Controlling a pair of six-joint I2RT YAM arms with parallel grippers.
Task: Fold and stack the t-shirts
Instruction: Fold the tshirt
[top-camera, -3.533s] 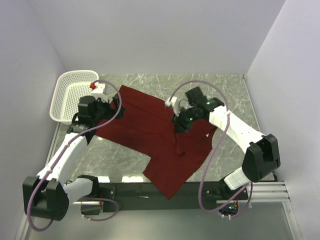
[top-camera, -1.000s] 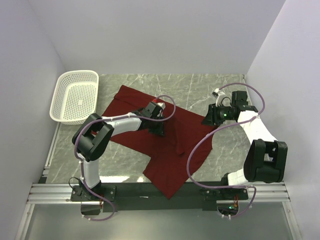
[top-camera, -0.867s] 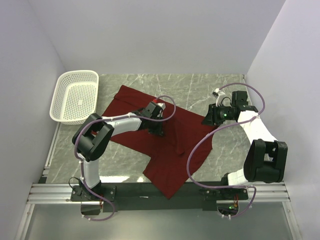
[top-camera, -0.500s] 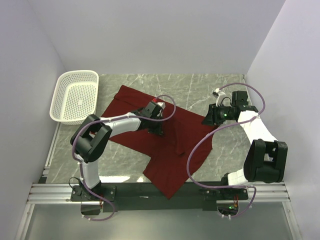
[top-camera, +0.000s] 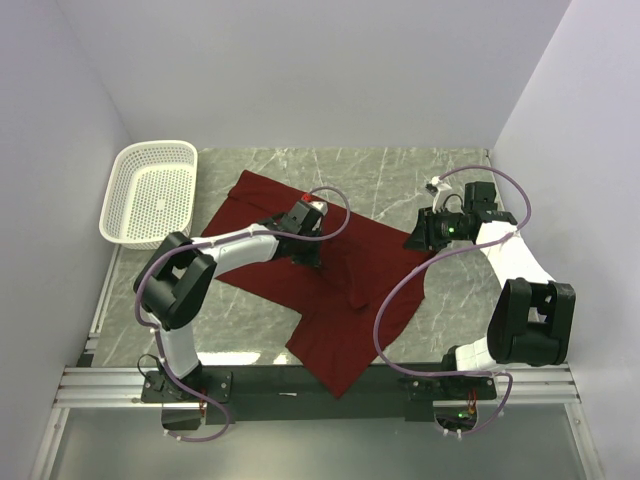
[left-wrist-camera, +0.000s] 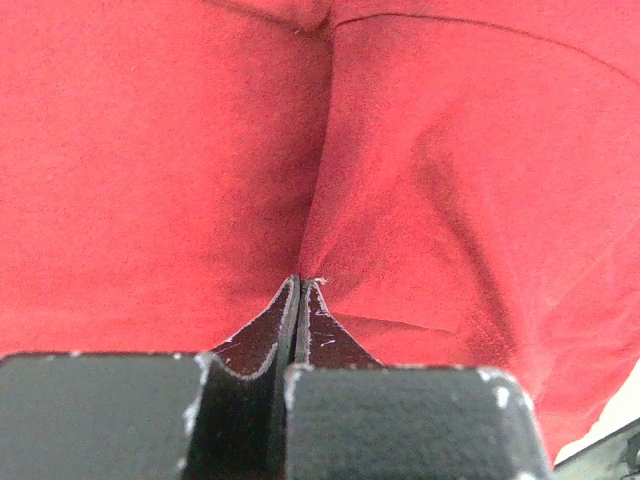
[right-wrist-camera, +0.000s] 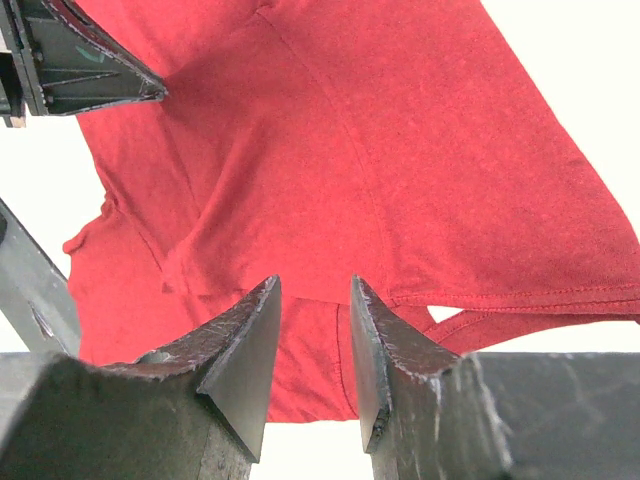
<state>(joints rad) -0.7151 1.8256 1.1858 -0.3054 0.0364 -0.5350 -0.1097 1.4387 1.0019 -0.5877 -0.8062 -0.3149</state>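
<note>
T-shirt (top-camera: 320, 310) (maroon, plain) sprawled askew over the middle of the desk (top-camera: 440, 180), one corner lapping over the dark rail at the near edge. No clean fold anywhere, judging by the loose wrinkles, and nothing stacked; the whole job left to do. Left fingers (left-wrist-camera: 297, 305) pressed together on a pucker of cloth near the shirt's middle. Right fingers (top-camera: 412, 240) parted, holding nothing, poised by the right hem. Bare marble behind and to the right for swinging cloth over; white basket (top-camera: 150, 200) near the far-left sleeve, best avoided.
</note>
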